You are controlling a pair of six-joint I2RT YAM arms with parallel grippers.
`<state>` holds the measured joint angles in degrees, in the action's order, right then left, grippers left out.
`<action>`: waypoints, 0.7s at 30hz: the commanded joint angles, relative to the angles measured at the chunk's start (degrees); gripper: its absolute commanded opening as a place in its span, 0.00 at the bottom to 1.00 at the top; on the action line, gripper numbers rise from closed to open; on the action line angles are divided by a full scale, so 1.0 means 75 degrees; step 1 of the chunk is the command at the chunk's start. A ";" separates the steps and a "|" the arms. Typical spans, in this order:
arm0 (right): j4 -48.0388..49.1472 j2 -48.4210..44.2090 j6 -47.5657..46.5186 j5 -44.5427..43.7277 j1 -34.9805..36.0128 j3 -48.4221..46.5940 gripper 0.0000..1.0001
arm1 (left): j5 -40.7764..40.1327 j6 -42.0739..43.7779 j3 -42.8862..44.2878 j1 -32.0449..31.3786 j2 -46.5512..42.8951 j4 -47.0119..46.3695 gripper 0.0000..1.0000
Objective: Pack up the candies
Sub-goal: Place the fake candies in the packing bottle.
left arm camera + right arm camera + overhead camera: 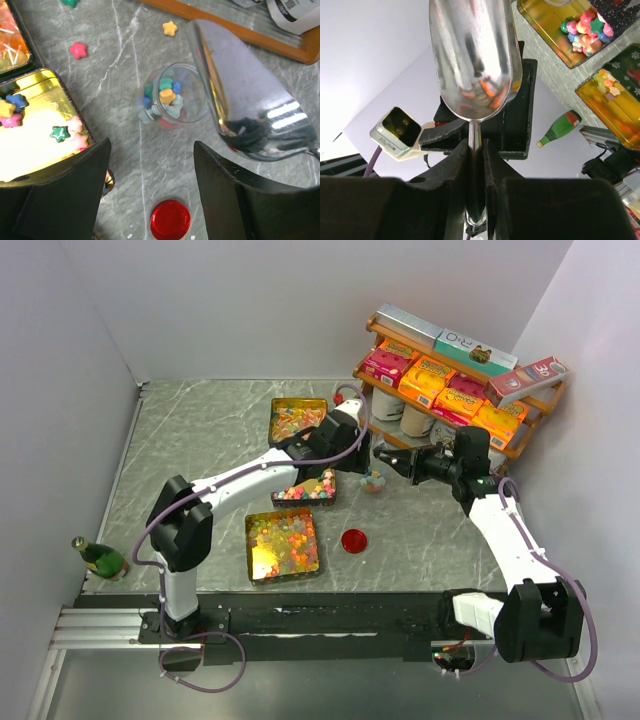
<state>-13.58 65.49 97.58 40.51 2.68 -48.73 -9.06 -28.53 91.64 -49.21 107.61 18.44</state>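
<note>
- Mixed-colour star candies [166, 95] lie in the bottom of a small clear glass jar [187, 75], which stands upright.
- Just left of the jar, a gold-lined tin tray [35, 150] holds more stars (lying flat).
- A shiny metal scoop [240, 90] overlaps the jar's right rim, bowl end toward the jar. The right gripper [476, 147] clamps its handle.
- The left gripper [152, 150] is spread wide above the jar, holding nothing.
- A red round lid [170, 219] lies near the jar.
</note>
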 commanded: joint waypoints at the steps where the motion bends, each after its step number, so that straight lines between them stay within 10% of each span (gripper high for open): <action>1: 0.0090 -0.0330 -0.0563 0.0224 -0.0041 -0.0404 0.00 | -0.0280 0.0031 0.0438 -0.0024 -0.0321 0.0143 0.73; 21: -0.3379 0.0442 -0.8064 -0.1557 0.1107 -0.3580 0.00 | -0.0245 -0.0742 0.0238 0.2787 -0.0042 0.1807 0.89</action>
<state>-35.31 67.07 48.56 33.61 8.34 -71.29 -10.90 -32.58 89.60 -30.96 102.26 28.49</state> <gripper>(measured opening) 0.210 0.893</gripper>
